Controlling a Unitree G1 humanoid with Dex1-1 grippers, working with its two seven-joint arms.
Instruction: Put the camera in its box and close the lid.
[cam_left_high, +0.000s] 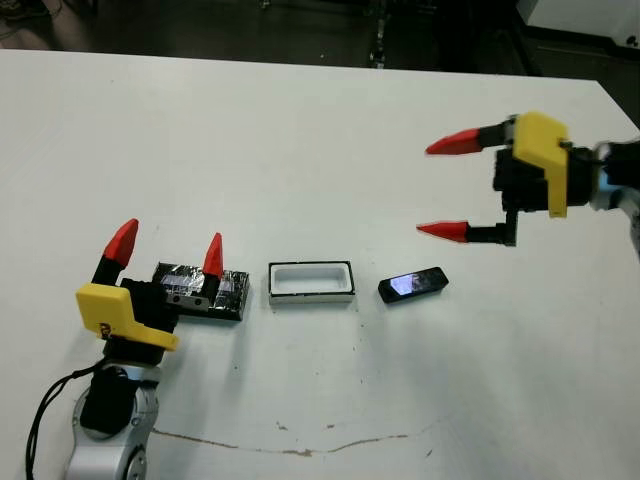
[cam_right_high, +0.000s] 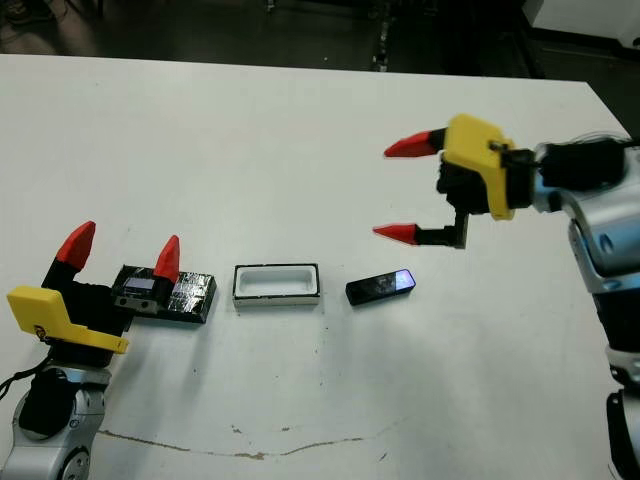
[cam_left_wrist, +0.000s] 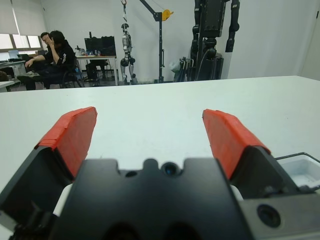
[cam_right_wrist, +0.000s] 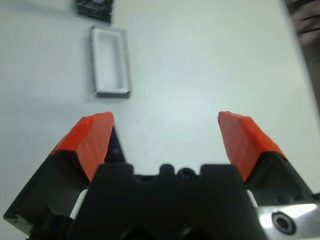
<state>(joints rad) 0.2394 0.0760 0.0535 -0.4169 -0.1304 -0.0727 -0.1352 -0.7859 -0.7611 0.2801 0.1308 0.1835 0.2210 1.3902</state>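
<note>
White table (cam_left_high: 300, 120) carries one box (cam_left_high: 311, 281), one camera (cam_left_high: 412, 285), one lid (cam_left_high: 225, 293); left gripper (cam_left_high: 167, 247) and right gripper (cam_left_high: 442, 189) both gape wide, empty.

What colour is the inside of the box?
White inside the box, with a thin black outer rim; it shows best in the left eye view.

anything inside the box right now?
No. The box shows only its bare white interior. The camera lies on the table beside it, and the lid on its other side, partly covered by the left gripper.
</note>
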